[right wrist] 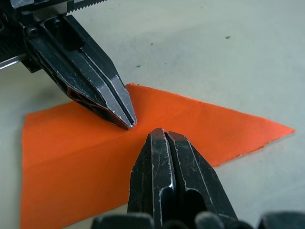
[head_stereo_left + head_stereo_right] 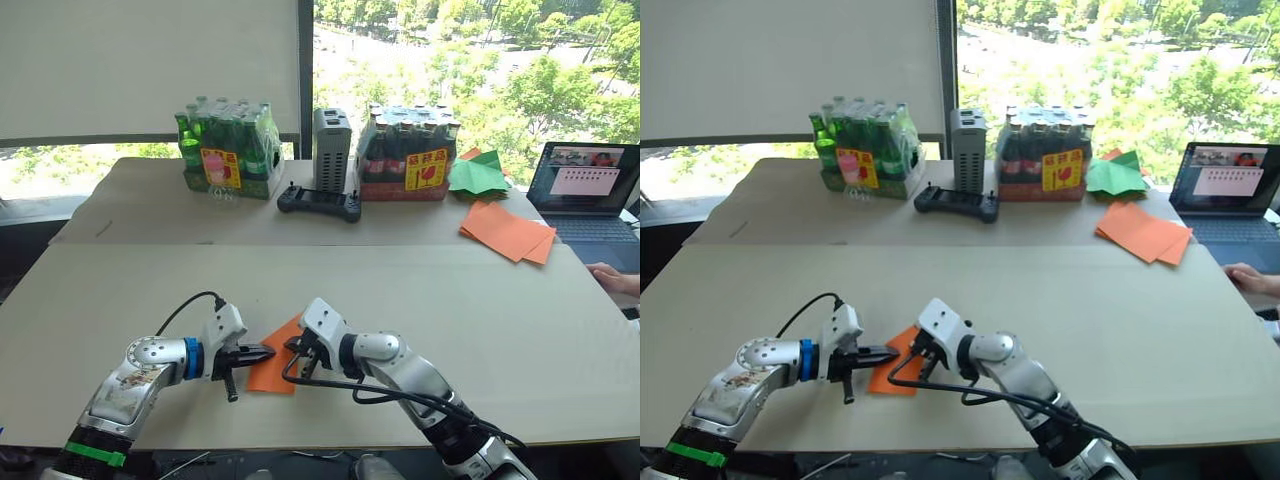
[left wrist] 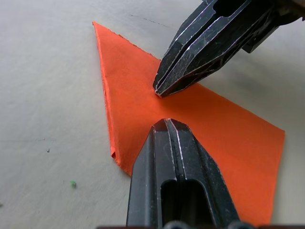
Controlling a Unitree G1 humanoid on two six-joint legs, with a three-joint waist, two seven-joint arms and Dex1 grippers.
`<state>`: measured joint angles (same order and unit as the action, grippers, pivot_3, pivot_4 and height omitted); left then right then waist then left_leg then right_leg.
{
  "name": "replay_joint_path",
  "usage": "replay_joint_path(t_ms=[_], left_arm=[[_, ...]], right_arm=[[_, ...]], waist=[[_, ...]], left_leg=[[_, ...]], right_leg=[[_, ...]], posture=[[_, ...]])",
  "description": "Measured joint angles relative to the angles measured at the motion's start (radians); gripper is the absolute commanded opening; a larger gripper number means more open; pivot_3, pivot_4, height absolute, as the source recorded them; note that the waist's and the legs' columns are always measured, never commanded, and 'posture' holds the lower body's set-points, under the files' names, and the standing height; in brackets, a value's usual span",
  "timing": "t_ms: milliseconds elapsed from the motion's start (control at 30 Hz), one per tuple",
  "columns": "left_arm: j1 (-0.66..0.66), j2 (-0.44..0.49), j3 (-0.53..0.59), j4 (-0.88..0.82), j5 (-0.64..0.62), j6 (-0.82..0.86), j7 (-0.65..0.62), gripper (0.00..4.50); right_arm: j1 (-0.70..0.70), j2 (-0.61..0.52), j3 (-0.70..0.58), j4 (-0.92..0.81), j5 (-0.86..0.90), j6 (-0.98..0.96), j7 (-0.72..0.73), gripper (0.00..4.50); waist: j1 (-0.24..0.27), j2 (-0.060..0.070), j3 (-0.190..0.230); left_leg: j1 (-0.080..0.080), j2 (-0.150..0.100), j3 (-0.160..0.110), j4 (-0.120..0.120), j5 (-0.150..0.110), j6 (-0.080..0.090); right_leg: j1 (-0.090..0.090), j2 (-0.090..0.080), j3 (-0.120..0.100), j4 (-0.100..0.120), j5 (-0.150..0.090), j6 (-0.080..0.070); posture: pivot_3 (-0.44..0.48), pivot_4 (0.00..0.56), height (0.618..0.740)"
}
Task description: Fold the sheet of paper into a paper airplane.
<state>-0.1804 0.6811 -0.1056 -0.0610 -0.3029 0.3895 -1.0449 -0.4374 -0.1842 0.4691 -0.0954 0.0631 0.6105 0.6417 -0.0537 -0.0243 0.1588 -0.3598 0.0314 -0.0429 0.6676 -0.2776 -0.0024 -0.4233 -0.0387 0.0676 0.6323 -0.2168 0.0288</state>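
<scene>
1. The thin orange sheet of paper [image 3: 157, 119], folded to a pointed, wedge-like outline with a layered edge along one long side, lies flat near the front edge of the table, between the two grippers.
2. The left gripper [image 2: 262, 352], two black fingers pressed together with no gap, points its tips down onto the orange sheet; it grasps nothing.
3. The right gripper [image 2: 294, 347], fingers likewise closed tight and holding nothing, meets the sheet from the opposite side, its tips just beside the left gripper's tips.
4. The pale beige tabletop [image 2: 450, 300] is bare around the sheet.
5. On a second beige table [image 2: 140, 215] behind stand a shrink-wrapped pack of green bottles [image 2: 226, 148], a black handheld controller [image 2: 319, 203], a grey upright box [image 2: 332, 148] and a pack of dark bottles [image 2: 410, 152].
6. Further right lie a green folded paper shape [image 2: 478, 175], a stack of orange sheets [image 2: 508, 232] and an open laptop [image 2: 592, 195].
7. A person's hand [image 2: 612, 277] rests at the right edge.
8. Behind, a lowered white blind [image 2: 150, 65] adjoins a window showing trees [image 2: 520, 60].
</scene>
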Motion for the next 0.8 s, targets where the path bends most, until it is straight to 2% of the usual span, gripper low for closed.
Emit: replay_joint_path(t_ms=[433, 800], left_arm=[[0.008, -0.001, -0.015, -0.002, 0.002, -0.014, 0.014, 0.01], [0.018, 0.008, -0.015, -0.019, 0.004, -0.014, 0.016, 0.01]], right_arm=[[-0.057, -0.008, -0.013, 0.157, -0.012, -0.115, 0.045, 0.00], [-0.117, 0.014, -0.086, 0.329, -0.008, -0.228, 0.046, 0.00]], waist=[[0.007, 0.000, 0.000], [0.007, 0.001, -0.001]], left_leg=[[0.004, 0.000, 0.001, 0.000, 0.000, 0.000], [0.005, 0.000, 0.001, 0.000, 0.000, 0.000]], right_leg=[[0.003, 0.000, 0.000, 0.000, 0.000, 0.000], [0.004, 0.000, 0.001, 0.001, 0.000, 0.000]], posture=[[0.000, 0.150, 0.733], [0.000, 0.150, 0.733]])
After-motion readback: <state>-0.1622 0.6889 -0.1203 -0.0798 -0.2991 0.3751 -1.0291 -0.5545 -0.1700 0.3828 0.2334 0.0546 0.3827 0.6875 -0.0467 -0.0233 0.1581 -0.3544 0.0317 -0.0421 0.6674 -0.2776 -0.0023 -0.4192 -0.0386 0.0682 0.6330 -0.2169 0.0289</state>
